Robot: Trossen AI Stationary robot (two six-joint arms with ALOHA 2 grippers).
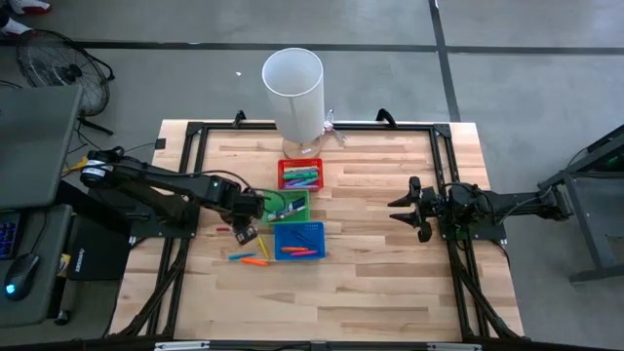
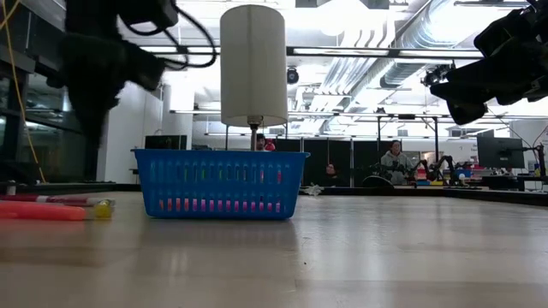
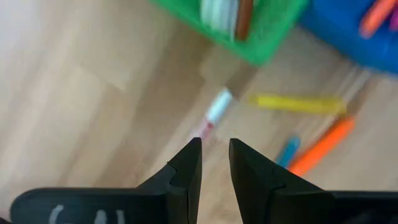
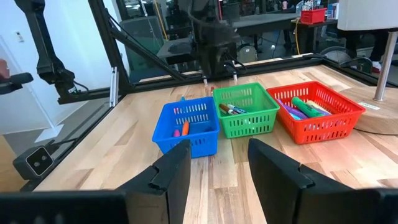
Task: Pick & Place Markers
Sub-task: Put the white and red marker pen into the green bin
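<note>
The high camera is looking straight down on the whole table (image 1: pixel 390 292), while the low one is sitting at tabletop level, facing the blue bin (image 2: pixel 220 183) close by and the room behind. The left wrist camera is looking down close at markers (image 3: pixel 298 102) on the wood; the right wrist camera is viewing all three bins across the table, sharing them with the high view.
</note>
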